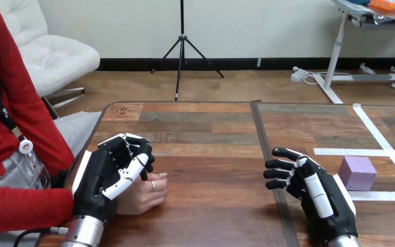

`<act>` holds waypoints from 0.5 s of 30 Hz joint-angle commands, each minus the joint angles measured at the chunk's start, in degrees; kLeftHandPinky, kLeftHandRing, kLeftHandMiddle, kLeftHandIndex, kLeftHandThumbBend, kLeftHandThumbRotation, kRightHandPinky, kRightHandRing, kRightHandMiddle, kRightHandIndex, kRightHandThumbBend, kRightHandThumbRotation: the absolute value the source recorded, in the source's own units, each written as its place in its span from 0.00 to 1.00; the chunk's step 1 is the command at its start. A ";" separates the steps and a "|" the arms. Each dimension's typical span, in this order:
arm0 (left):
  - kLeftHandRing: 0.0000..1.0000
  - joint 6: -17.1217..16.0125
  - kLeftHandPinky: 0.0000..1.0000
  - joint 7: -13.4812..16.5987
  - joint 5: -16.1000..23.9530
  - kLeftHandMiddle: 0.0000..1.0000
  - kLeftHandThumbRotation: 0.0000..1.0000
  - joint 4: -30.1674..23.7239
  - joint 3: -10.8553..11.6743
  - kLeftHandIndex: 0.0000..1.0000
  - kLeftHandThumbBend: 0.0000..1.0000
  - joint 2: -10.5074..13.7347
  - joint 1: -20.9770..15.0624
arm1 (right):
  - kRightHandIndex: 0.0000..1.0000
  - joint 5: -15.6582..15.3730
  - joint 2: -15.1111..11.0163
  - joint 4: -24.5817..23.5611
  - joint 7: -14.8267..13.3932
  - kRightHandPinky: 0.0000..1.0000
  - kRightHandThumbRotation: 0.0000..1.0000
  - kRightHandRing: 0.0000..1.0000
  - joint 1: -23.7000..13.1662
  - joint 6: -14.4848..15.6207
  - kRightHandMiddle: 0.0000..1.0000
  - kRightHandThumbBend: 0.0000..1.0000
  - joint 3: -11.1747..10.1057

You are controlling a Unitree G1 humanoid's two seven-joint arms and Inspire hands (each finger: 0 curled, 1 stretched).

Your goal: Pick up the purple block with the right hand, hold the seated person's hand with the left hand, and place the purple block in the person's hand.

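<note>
Left hand fingers curl in above the person's hand, not steadying it as receiver — right hand fingers open, empty, just beside the purple block on the surface, ungrasped.

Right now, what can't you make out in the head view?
All head view.
- How high the left hand is above the person's hand: its back covers the gap.
- Most of the person's hand: under the left hand.
- The right hand's underside: faces the table.
- The purple block's far sides: turned away from camera.
</note>
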 commanded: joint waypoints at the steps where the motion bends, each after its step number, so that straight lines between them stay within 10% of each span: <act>1: 0.35 -0.28 0.23 -0.43 0.09 0.41 0.25 -1.69 -0.07 0.44 0.37 0.00 -3.72 | 0.69 0.79 0.11 -2.88 0.40 0.55 0.74 0.61 -2.63 -0.86 0.65 0.80 -0.30; 15: 0.34 -0.30 0.23 -0.14 0.20 0.40 0.25 -2.17 -0.15 0.44 0.36 -0.19 -3.53 | 0.69 -0.09 0.02 -3.23 -0.54 0.55 0.75 0.62 -2.36 -1.33 0.64 0.80 -0.11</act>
